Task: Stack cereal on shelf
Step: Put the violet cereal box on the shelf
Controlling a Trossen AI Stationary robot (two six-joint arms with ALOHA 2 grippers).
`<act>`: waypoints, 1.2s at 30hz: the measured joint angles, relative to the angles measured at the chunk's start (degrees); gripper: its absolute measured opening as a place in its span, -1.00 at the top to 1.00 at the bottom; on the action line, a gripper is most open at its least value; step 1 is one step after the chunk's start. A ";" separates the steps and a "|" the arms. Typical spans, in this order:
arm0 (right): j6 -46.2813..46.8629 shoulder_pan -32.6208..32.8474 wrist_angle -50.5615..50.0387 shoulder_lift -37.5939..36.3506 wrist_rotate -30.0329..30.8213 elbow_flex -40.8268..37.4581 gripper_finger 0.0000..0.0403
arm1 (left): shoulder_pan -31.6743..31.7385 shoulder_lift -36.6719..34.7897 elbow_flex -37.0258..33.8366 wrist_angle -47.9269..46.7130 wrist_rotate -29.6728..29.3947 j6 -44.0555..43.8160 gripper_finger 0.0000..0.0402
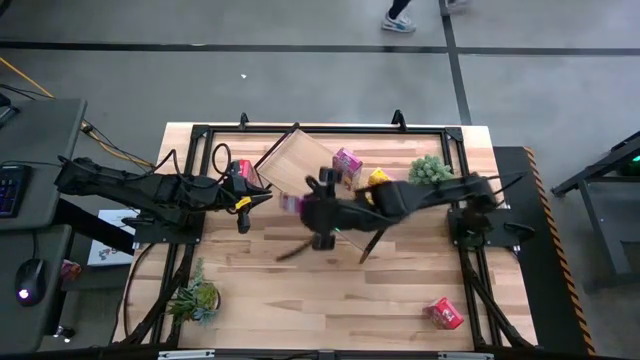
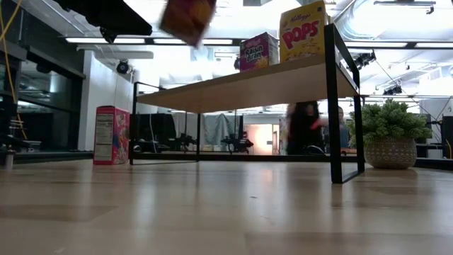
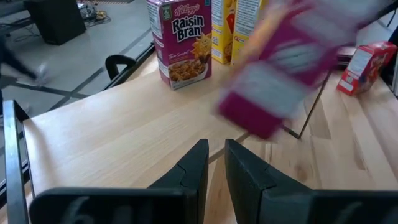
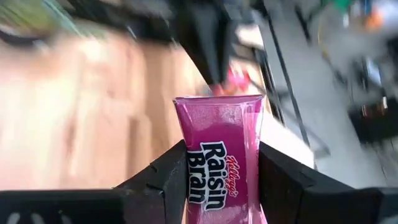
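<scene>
The shelf stands on the table, a magenta Raisin Bran box and a yellow Pops box upright on its board. My right gripper is shut on a second magenta cereal box, held high over the shelf's near edge; the box shows blurred in the low view and the left wrist view. My left gripper hovers over the board's left part, its fingers a narrow gap apart and empty. One red box stands on the table at the shelf's left end. My right gripper pinches the magenta box by its two broad faces between the two fingers, with a narrow printed side toward the wrist camera. The faces look drawn in between the fingers. The box is lifted clear, above the board's level and tilted.
Another red box lies near the table's near right corner. A potted plant stands by the shelf's right end, another at the near left. A person shows in the room behind.
</scene>
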 joint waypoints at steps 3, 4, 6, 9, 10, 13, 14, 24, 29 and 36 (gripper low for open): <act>3.77 -2.22 -10.63 3.67 -0.23 6.81 0.24 | 0.00 0.00 0.01 0.00 0.00 -1.19 0.77; 5.07 -2.87 -13.70 4.43 -0.31 8.59 0.24 | 0.00 0.00 0.01 0.00 0.00 -1.42 0.77; 7.68 -4.14 -16.41 4.77 -0.04 9.36 0.24 | 0.00 0.00 0.00 0.01 0.00 -1.40 0.77; 11.25 -6.07 -18.57 4.12 -0.93 7.57 0.24 | 0.00 -0.01 0.00 -0.01 -0.02 -1.39 0.77; 12.35 -6.68 -19.18 4.12 -1.70 7.56 0.24 | 0.01 0.00 0.01 0.07 -0.02 -1.38 0.77; 16.15 -8.35 -21.41 3.99 -4.99 7.56 0.24 | 0.00 0.00 -0.01 0.02 -0.02 -1.36 0.77; 17.39 -8.99 -22.10 3.99 -6.47 7.56 0.24 | 0.00 0.00 0.01 0.01 -0.02 -1.36 0.77; 25.81 -13.37 -30.04 3.88 -10.92 7.56 0.24 | 0.00 0.00 -0.01 0.04 -0.07 -1.34 0.77; 25.85 -14.35 -29.11 3.85 -14.21 7.56 0.24 | 0.02 -0.02 -0.01 0.04 -0.05 -1.34 0.77; 30.64 -14.79 -28.18 3.84 -15.20 7.56 0.24 | 0.00 0.00 -0.01 0.00 -0.04 -1.34 0.77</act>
